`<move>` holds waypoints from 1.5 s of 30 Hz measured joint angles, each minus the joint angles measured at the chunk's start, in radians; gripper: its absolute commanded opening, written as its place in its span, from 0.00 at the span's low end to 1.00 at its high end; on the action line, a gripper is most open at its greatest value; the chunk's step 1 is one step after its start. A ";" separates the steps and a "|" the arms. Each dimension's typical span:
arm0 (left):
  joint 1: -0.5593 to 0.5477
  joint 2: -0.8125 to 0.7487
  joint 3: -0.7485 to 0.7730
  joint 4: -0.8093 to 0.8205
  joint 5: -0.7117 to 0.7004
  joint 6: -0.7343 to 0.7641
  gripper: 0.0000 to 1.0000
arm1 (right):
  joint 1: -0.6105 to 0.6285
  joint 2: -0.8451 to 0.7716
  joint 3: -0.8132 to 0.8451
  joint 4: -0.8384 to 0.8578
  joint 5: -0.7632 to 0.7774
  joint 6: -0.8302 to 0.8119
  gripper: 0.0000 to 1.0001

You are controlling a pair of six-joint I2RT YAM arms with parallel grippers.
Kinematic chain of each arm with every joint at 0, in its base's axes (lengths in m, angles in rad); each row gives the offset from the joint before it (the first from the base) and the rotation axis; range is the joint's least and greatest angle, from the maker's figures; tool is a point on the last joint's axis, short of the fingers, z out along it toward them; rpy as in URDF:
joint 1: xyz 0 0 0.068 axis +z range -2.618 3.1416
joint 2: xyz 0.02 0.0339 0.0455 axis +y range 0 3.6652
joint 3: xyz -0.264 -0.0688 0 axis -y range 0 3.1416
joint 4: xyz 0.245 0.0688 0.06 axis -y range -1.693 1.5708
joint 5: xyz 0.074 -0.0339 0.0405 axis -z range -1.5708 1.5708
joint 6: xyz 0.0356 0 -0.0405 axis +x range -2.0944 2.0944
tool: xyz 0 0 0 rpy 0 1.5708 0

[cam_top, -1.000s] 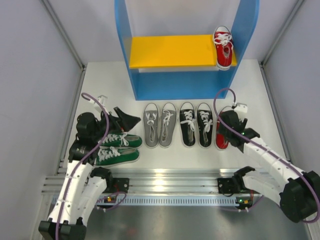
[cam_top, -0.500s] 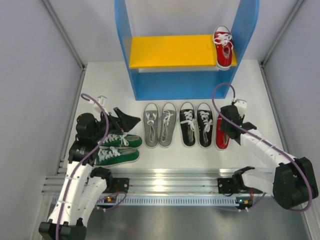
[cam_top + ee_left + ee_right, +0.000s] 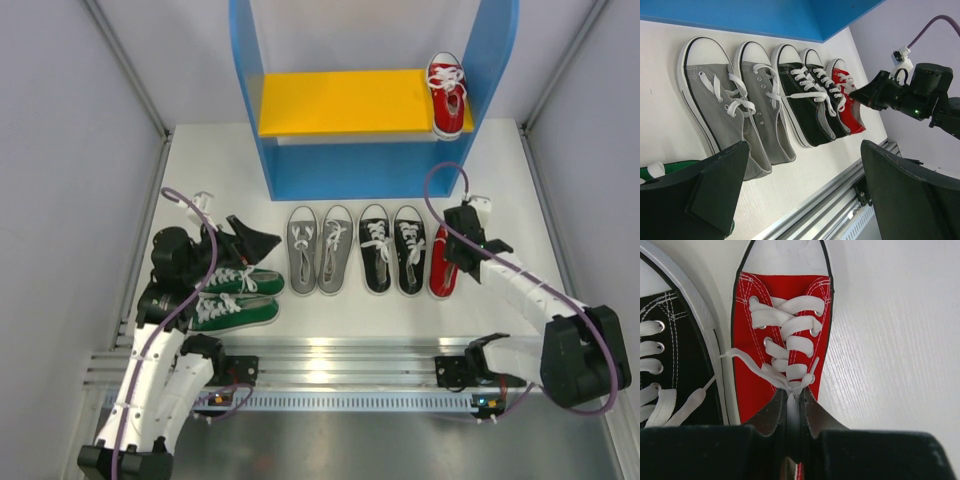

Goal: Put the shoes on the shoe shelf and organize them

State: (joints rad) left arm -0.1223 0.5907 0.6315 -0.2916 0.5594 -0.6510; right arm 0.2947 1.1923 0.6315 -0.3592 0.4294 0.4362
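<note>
One red shoe [image 3: 447, 95] lies on the right end of the shoe shelf's yellow board [image 3: 340, 100]. Its partner [image 3: 440, 275] rests on the table, rightmost in the row. My right gripper [image 3: 464, 250] sits over its middle. In the right wrist view the gripper [image 3: 792, 395] is shut on the red shoe [image 3: 752, 380] at its lace knot and tongue. Two grey shoes [image 3: 318, 250] and two black shoes [image 3: 392, 248] stand beside it. My left gripper [image 3: 250, 238] hangs open and empty above the green pair [image 3: 235, 297]; in the left wrist view it [image 3: 805, 145] holds nothing.
The shelf's blue side panels [image 3: 250, 90] rise behind the row of shoes. An aluminium rail [image 3: 330, 355] runs along the near table edge. Grey walls close in the left and right sides.
The right gripper's jaws have closed onto the red shoe on the table, and its wrist has shifted slightly toward the shelf. The left arm has not moved.
</note>
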 measured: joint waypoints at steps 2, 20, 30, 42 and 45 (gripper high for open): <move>0.000 -0.002 0.000 0.000 0.000 0.000 0.99 | -0.003 -0.023 0.000 -0.008 -0.008 -0.002 0.00; 0.000 0.023 0.001 0.000 0.000 0.000 0.99 | -0.009 -0.395 0.466 -0.449 -0.311 -0.176 0.00; 0.000 0.031 0.010 0.000 0.000 0.000 0.99 | -0.009 -0.276 0.635 -0.493 -0.654 -0.170 0.00; 0.000 0.031 0.024 0.000 -0.004 0.009 0.99 | -0.007 0.092 0.957 -0.260 -0.684 -0.061 0.00; 0.000 0.029 0.026 -0.001 -0.006 0.011 0.99 | -0.007 0.213 1.088 -0.225 -0.668 -0.035 0.00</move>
State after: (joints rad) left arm -0.1223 0.6193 0.6579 -0.2924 0.5529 -0.6395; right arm 0.2874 1.4052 1.7191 -0.5846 -0.2382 0.4015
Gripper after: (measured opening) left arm 0.988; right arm 0.058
